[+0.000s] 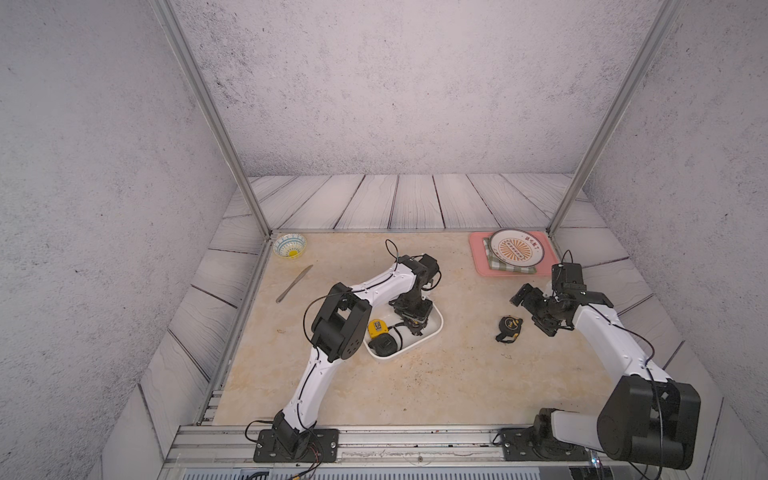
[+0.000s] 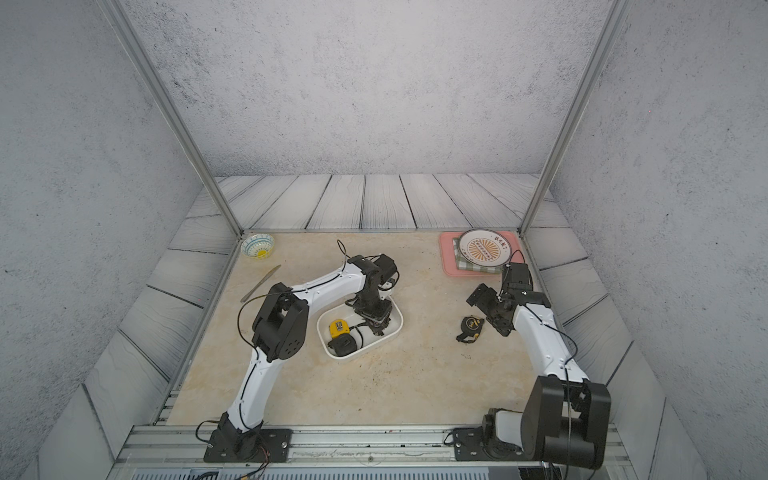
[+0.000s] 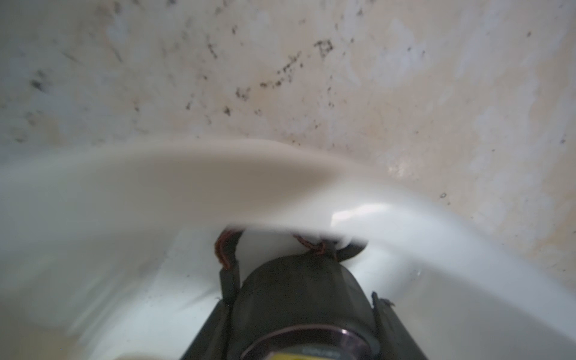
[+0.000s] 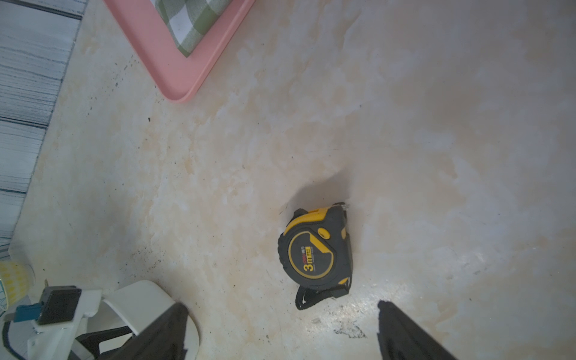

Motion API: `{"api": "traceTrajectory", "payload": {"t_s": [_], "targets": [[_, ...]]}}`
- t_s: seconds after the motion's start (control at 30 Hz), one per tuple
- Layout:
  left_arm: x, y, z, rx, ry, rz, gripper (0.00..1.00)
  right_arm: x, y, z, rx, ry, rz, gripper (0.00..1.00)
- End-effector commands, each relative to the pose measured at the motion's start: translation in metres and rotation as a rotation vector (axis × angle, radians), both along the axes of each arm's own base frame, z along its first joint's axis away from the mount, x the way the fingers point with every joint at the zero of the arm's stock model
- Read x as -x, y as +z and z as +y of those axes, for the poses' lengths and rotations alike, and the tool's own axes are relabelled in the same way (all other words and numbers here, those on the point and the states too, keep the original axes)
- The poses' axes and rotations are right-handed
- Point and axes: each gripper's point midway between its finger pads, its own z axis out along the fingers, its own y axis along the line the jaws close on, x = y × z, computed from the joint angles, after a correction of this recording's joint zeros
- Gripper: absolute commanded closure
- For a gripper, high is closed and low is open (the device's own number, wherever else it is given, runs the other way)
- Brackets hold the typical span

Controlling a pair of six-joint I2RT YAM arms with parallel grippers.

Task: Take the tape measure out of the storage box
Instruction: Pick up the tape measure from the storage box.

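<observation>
Both top views show the left gripper down inside the storage box, centre frame, clamped on a dark tape measure. A straight vertical lift should clear the wall. At right, the right gripper gapes empty.

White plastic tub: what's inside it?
The white plastic tub holds a yellow tape measure, a black tape measure, and the left hand closed on a dark rounded tape measure. The hand covers whatever lies beneath.
</observation>
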Motion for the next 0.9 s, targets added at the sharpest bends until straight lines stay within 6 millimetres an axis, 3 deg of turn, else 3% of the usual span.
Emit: {"api": "traceTrajectory", "payload": {"t_s": [0.0,0.1,0.2,0.53,0.73,0.87], "targets": [[0.002,-0.006,0.010,-0.051,0.004,0.006,1.00,0.000,0.010,0.001,-0.013,-0.002,-0.027,0.04],[-0.002,0.008,0.012,-0.051,0.015,-0.019,1.00,-0.002,0.011,0.005,-0.031,0.014,-0.036,0.04],[-0.008,0.034,0.014,-0.046,0.035,-0.058,1.00,-0.006,0.012,0.012,-0.061,0.040,-0.051,0.05],[-0.042,0.151,0.018,0.048,0.146,-0.235,1.00,-0.017,0.035,0.038,-0.138,0.190,-0.175,0.08],[-0.061,0.201,0.020,0.222,0.344,-0.253,1.00,-0.020,0.053,0.075,-0.156,0.342,-0.270,0.08],[-0.063,0.218,0.001,0.420,0.460,-0.144,1.00,-0.024,0.078,0.105,-0.136,0.469,-0.382,0.08]]}}
